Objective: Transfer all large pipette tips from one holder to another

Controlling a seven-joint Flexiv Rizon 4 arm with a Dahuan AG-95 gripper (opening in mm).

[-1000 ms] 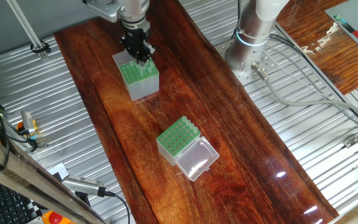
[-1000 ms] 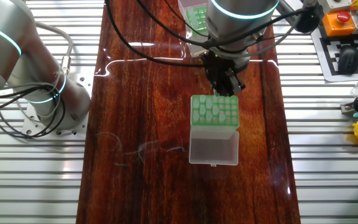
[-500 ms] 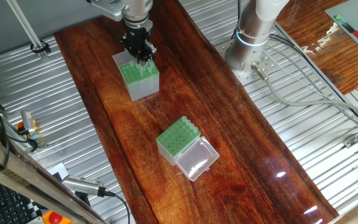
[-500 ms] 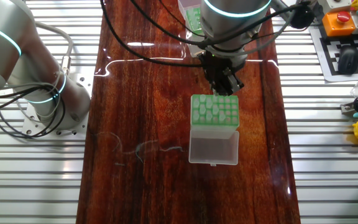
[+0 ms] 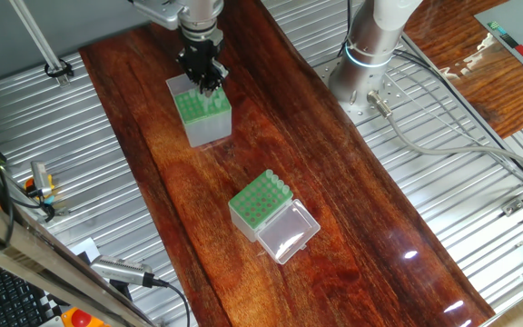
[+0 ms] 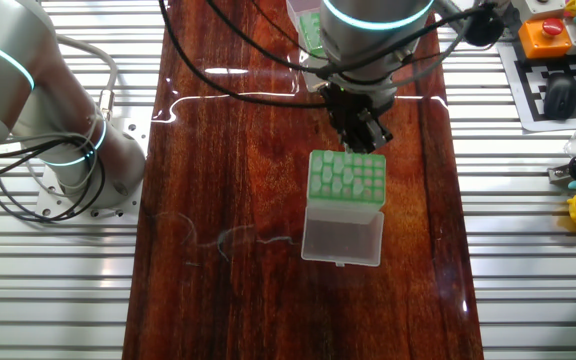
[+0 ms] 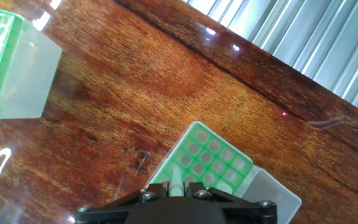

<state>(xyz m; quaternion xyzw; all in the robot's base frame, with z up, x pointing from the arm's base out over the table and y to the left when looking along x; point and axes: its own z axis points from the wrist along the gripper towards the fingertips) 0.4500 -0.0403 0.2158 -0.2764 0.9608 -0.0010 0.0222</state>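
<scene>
My gripper [image 7: 174,191] is shut on a large pipette tip [image 7: 176,180], a pale cone pointing down between the fingers. It hangs above the shorter green-topped box [image 7: 213,158], whose clear lid [image 7: 272,196] lies open. The taller grey-sided holder [image 7: 11,68] is at the upper left, apart from the gripper. In one fixed view the gripper [image 5: 205,84] shows over the shorter box, with the taller holder [image 5: 202,116] nearer. In the other fixed view the gripper [image 6: 366,140] is just over the far edge of the shorter box [image 6: 348,178]. The taller holder [image 6: 310,28] is partly hidden behind the arm.
The boxes stand on a dark wooden board [image 5: 352,200] flanked by ribbed metal decking [image 5: 479,227]. The arm's base [image 5: 370,54] stands at the board's side with cables [image 5: 425,136]. An orange stop button [image 6: 546,35] and a keyboard [image 6: 558,90] are off to one side.
The gripper has stayed over the shorter box while still holding the tip. The boxes have stayed about where they were.
</scene>
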